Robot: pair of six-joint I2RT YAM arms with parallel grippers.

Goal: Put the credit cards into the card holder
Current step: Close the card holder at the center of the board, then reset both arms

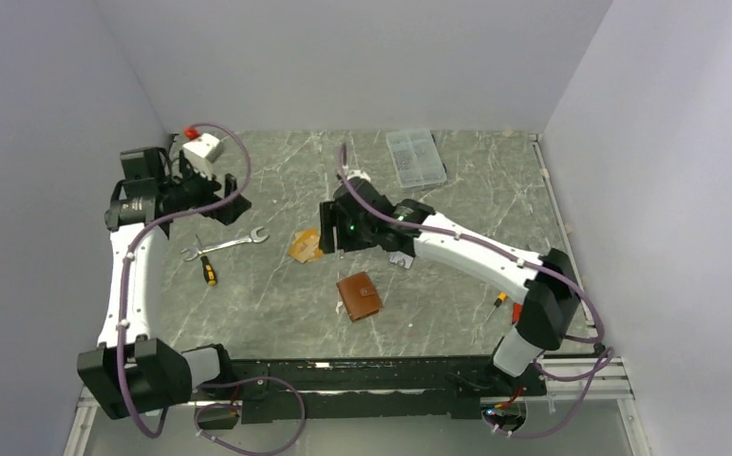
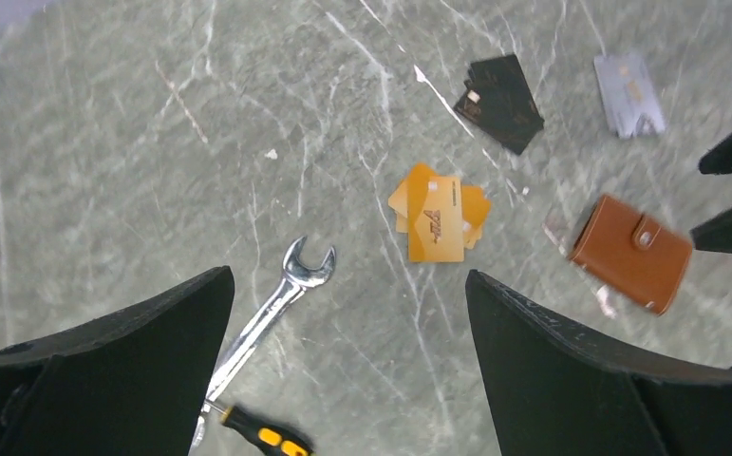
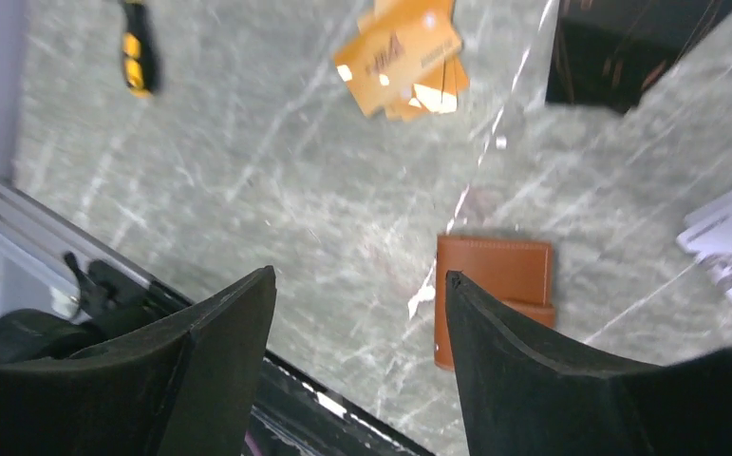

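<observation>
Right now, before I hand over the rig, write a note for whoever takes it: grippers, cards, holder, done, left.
Left gripper open, empty, above the table.
Right gripper open, empty, hovering near the card holder.
Orange cards in a loose pile, black cards and silver-grey card lie on the table, apart from the holder, which looks closed.
Done: no card loaded.
Left: open the holder, insert every card.

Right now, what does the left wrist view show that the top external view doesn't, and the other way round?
Only the left wrist view: the black cards, hidden from above by the right arm. Only the top external view: the clear compartment box and a small tool beside that arm. Both: the orange cards, the silver-grey card, the closed card holder, the wrench and the yellow-handled screwdriver.
</observation>
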